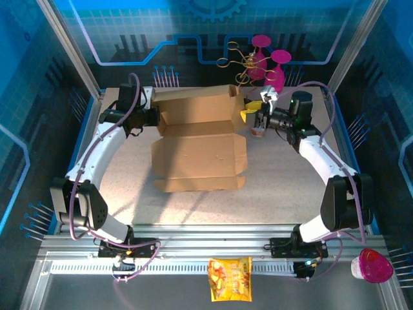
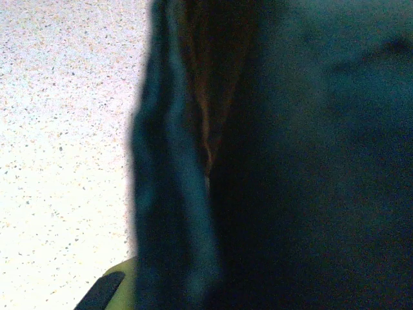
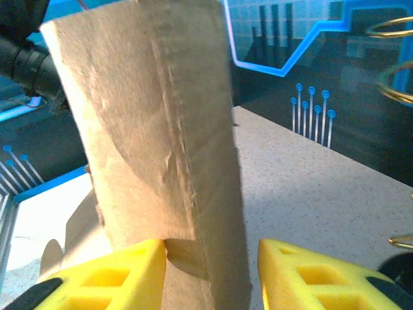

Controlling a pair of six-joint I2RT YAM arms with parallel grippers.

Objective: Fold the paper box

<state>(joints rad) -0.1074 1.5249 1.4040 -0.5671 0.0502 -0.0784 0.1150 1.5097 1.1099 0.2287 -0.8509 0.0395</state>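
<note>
Centrally, paper box [image 1: 197,158]: lay opened out on the speckled table [image 1: 284,187], front panel flat, rear wall stood upright along the far side.
Left gripper [image 1: 150,116]: sat closed against the left end of that raised wall; could not tell whether cardboard was pinched.
Right gripper [image 1: 252,111]: hovered at the wall's right end, yellow fingers [image 3: 110,278] parted, upright flap edge between them, just beside one.
Snack bag [image 1: 230,279]: lay well apart at the near edge.

Overhead and close-up wrist cameras share the paper box [image 1: 197,155].
</note>
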